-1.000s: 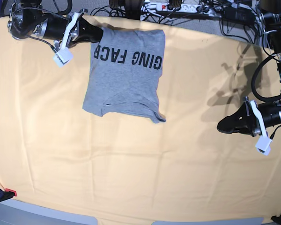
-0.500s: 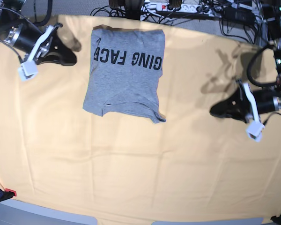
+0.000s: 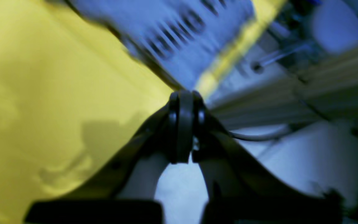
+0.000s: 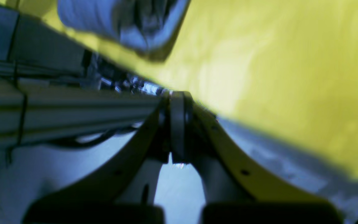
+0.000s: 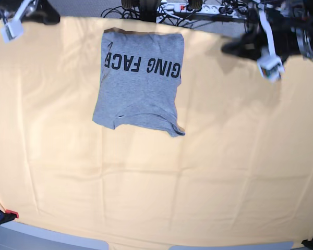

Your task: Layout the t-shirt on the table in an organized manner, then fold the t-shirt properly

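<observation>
The grey t-shirt (image 5: 141, 78) lies folded into a rough rectangle near the far edge of the table (image 5: 161, 187), its black lettering facing up. Nothing is touching it. My left gripper (image 5: 231, 48) hangs shut and empty at the far right, well away from the shirt. My right gripper (image 5: 51, 16) is shut and empty at the far left corner. In the left wrist view the shut left gripper (image 3: 183, 101) points over the table edge, with the t-shirt (image 3: 179, 28) a blur beyond it. The right wrist view shows the shut right gripper (image 4: 176, 98) and a blurred bit of t-shirt (image 4: 110, 21).
Cables and a power strip (image 5: 198, 8) lie just beyond the table's far edge. A red-and-black clamp (image 5: 2, 214) sits at the near left corner. The cloth carries long creases.
Both arms have pulled back toward the far edge. The right gripper left the shirt's far left corner and went left. The left gripper rose from mid-right to far right. The shirt stayed put.
</observation>
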